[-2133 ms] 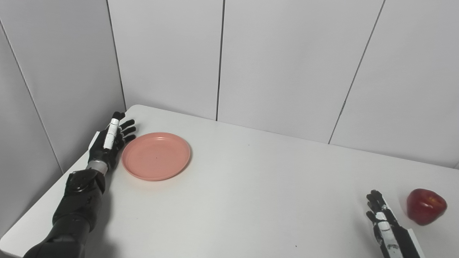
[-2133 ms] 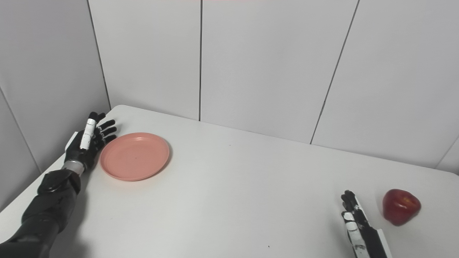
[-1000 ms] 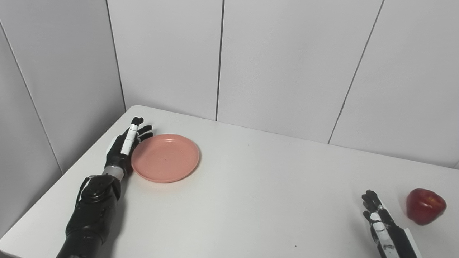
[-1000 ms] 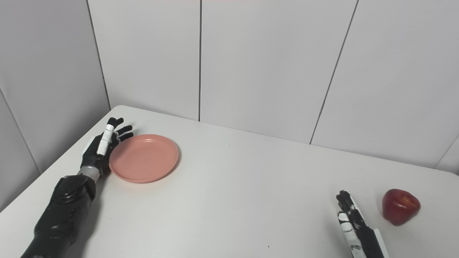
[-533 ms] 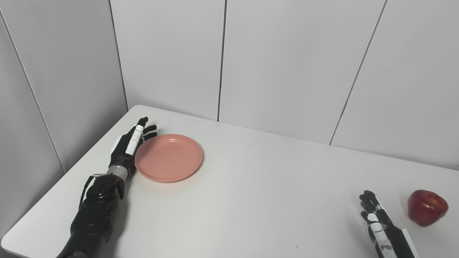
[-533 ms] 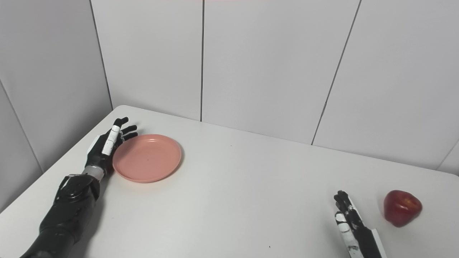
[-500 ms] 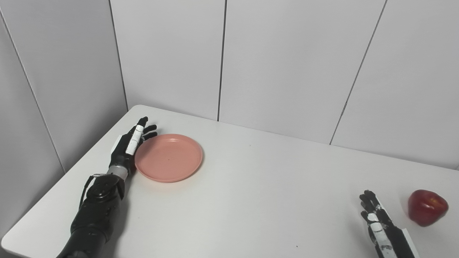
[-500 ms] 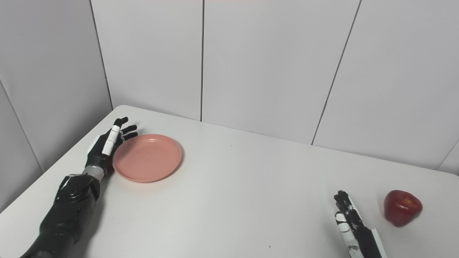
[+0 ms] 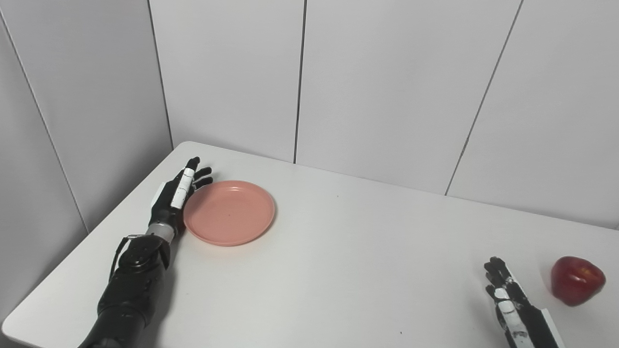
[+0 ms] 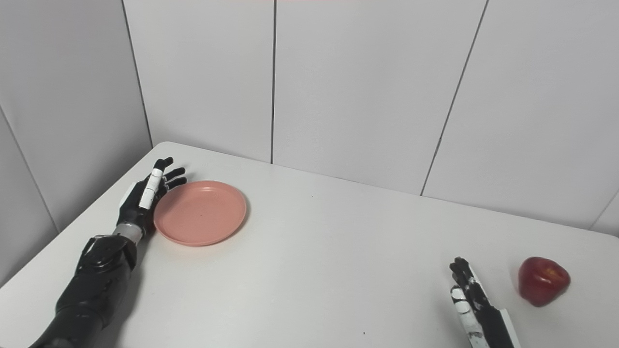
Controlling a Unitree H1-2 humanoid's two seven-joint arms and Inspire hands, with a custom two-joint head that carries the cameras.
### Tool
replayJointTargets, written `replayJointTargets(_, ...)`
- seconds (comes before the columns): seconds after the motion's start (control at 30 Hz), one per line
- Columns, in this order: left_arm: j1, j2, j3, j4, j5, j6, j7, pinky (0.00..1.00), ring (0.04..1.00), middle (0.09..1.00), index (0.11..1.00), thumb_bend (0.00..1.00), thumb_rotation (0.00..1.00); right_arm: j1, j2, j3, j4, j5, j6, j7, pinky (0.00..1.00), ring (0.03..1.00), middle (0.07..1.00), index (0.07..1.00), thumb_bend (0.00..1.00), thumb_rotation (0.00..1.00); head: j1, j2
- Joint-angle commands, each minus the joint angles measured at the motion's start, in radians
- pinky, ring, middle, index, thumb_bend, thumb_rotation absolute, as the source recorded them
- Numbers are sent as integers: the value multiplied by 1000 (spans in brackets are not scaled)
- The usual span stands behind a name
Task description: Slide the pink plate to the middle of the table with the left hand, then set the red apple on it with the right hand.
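Here my left hand (image 9: 175,200) stands on edge against the left rim of the plate (image 9: 229,212), palm toward it, fingers (image 9: 202,170) straight and a little spread, gripping nothing. The tips reach past the plate's far-left rim, and the heel of the hand sits by its near-left rim. The plate is pink, shallow and lies flat on the white table (image 9: 338,251), in the far-left part, well short of the middle. My left forearm runs back from the wrist toward the table's near-left edge. My right hand (image 9: 505,292) comes in at the lower right, low over the table, fingers stretched forward and slightly apart, holding nothing; only its upper part shows above the picture's bottom edge. The apple (image 9: 577,280) is dark red and sits on the table just to the right of that hand, apart from it, with bare tabletop between them. It is near the right edge and well away from the plate. Pale wall panels (image 9: 387,82) with dark seams stand behind the table.
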Motion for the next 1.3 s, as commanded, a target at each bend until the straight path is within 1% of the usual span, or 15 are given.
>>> replayJointTargets(0.0,-27,-55,-35,29,12,40,-32,785,817,838,902,854,862,15,19,12,5,15,13,1,1000,979,942,940,748,787,0,0)
replayJointTargets(0.17,-39,-66,-43,56,12,31,-41,803,822,842,904,865,860,13,21,14,5,17,14,1,1000,976,940,941,736,776,-1,-1)
replayJointTargets(0.33,-48,-77,-50,81,12,20,-47,799,821,835,899,881,851,13,22,17,2,12,17,-3,1000,968,935,929,746,773,-1,-1)
replayJointTargets(0.63,-53,-91,-67,92,20,9,-40,788,818,836,898,890,850,15,22,24,-4,3,16,-6,1000,966,934,928,759,774,-3,2)
replayJointTargets(0.83,-53,-101,-87,93,39,-6,-31,749,794,818,884,857,858,16,20,28,-14,-2,27,-8,1000,966,935,927,747,773,-3,3)
replayJointTargets(1.07,-58,-118,-104,99,47,-8,-30,746,788,820,869,863,857,15,22,29,-12,0,26,-8,1000,969,936,928,752,766,-3,4)
replayJointTargets(1.27,-59,-125,-119,96,45,-11,-45,758,790,824,872,830,868,13,24,29,-7,1,22,-6,1000,963,931,923,749,756,-3,5)
